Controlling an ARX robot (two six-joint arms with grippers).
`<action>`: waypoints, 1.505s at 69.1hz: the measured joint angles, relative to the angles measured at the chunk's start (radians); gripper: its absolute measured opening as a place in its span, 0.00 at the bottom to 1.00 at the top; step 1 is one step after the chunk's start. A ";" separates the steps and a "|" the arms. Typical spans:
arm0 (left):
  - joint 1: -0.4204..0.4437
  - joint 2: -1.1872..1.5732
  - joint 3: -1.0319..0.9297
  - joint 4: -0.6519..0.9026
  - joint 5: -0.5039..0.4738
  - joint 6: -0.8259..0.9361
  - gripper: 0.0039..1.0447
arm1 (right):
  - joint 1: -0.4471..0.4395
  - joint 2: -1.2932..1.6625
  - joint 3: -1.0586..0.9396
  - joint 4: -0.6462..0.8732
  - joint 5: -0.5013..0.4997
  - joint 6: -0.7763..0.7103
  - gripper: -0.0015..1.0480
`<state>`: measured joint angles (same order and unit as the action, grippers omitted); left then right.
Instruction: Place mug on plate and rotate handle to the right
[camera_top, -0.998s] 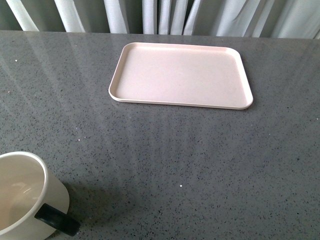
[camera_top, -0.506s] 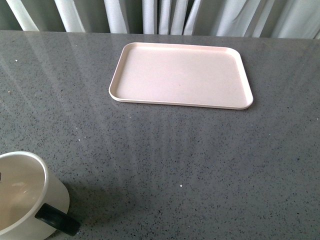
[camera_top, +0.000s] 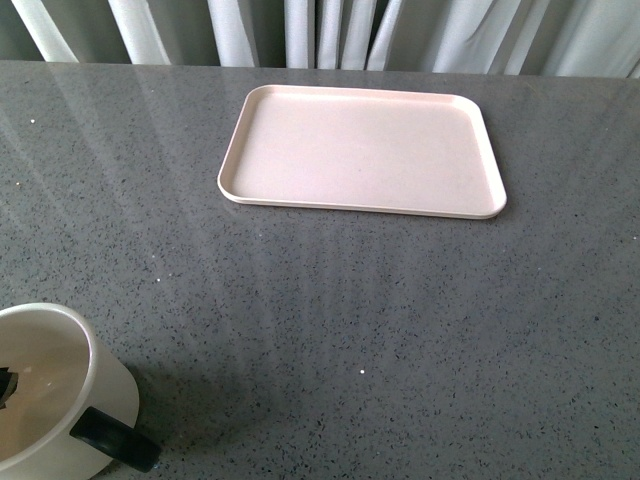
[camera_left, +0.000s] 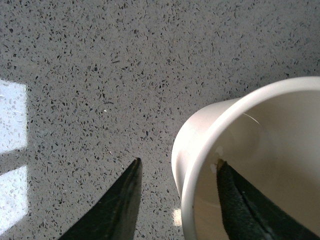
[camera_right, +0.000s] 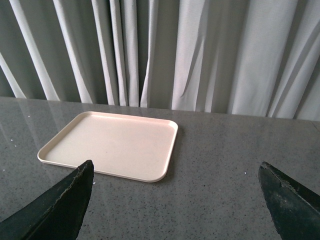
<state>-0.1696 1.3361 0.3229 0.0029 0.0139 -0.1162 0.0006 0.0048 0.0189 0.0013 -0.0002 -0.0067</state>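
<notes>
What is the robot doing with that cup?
The robot's left end effector is open around the wall of the white mug, one finger inside, one outside, not squeezing yet. The mug stands on the gray countertop, black handle at its near right, not on the pink tray farther back. The right end effector hangs open, holding nothing.

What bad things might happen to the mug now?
The left tool is open astride only the thin rim of the mug, so the mug might tip or slip once it is pinched and lifted. The plate lies far across the table, so that would be a long carry on a weak grip.
</notes>
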 joint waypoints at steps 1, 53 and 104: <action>-0.002 -0.001 0.000 -0.002 0.000 -0.002 0.37 | 0.000 0.000 0.000 0.000 0.000 0.000 0.91; -0.166 0.021 0.291 -0.177 -0.064 -0.055 0.02 | 0.000 0.000 0.000 0.000 0.000 0.000 0.91; -0.309 0.373 0.739 -0.185 -0.086 -0.137 0.02 | 0.000 0.000 0.000 0.000 0.000 0.000 0.91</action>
<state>-0.4786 1.7096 1.0618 -0.1825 -0.0723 -0.2535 0.0006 0.0048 0.0189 0.0013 -0.0002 -0.0071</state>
